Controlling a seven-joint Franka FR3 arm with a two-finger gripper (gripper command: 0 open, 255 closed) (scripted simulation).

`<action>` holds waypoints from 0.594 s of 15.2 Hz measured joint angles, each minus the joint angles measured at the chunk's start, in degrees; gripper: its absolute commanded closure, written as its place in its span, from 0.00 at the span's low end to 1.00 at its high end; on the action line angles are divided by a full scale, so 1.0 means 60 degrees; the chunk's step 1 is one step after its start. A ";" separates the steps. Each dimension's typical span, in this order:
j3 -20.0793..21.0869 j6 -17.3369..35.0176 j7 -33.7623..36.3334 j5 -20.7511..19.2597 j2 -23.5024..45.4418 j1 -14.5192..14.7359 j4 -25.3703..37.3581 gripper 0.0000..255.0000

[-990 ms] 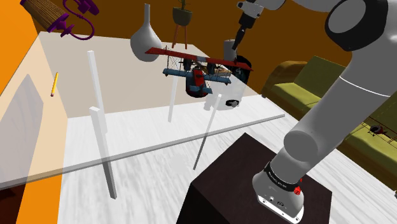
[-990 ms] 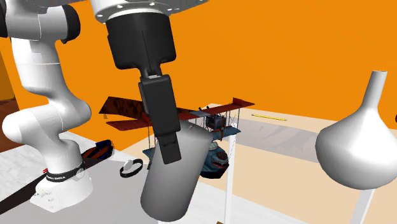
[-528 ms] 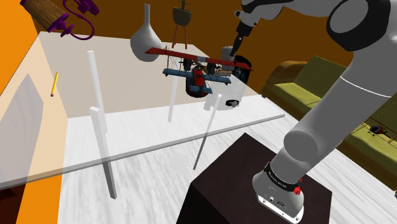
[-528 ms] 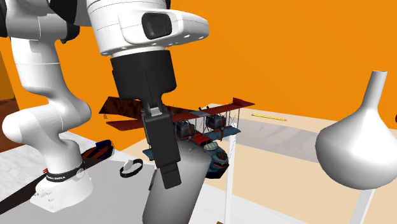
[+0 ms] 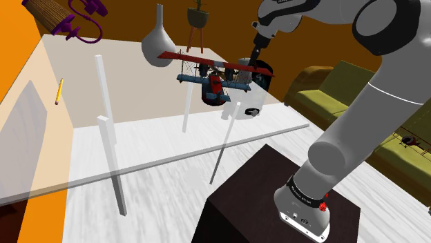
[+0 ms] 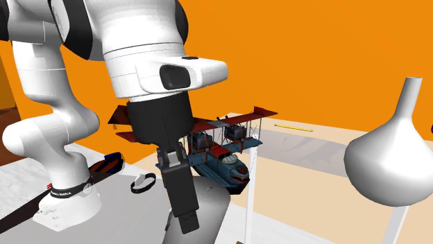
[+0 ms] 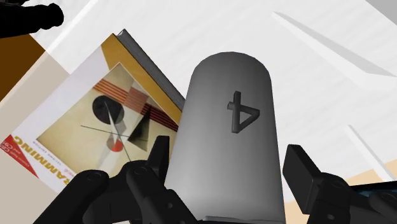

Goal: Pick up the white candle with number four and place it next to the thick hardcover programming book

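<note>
Smooth matt grey candle (image 7: 229, 133), matt-covered book (image 7: 83, 133), smooth pale vase (image 6: 388, 166).

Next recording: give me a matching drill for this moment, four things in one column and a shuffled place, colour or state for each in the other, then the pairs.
Things:
1. grey candle marked 4
2. book
3. model biplane
4. pencil

Descriptions:
a. yellow, lying on the beige surface at the shoulder view's left
b. lying cover up beside the candle, geometric art on the cover
c. clasped in the pincer
d. red wings, blue body

Pairs: 1-c; 2-b; 3-d; 4-a
</note>
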 measured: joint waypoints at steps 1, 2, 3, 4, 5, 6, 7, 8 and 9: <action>0.0002 0.0134 -0.0013 0.0013 0.0034 0.0001 -0.0101 1.00; -0.0002 0.0238 -0.0035 0.0025 0.0055 -0.0003 -0.0186 1.00; -0.0009 0.0368 -0.0064 0.0039 0.0067 -0.0010 -0.0305 1.00; -0.0005 0.0464 -0.0064 0.0043 0.0070 -0.0006 -0.0399 1.00; -0.0002 0.0504 -0.0068 0.0050 0.0094 -0.0004 -0.0414 1.00; -0.0001 0.0526 -0.0069 0.0053 0.0101 -0.0003 -0.0429 1.00; -0.0001 0.0539 -0.0070 0.0054 0.0105 -0.0003 -0.0437 1.00; -0.0001 0.0545 -0.0071 0.0055 0.0106 -0.0003 -0.0442 1.00; -0.0001 0.0549 -0.0071 0.0056 0.0107 -0.0003 -0.0444 1.00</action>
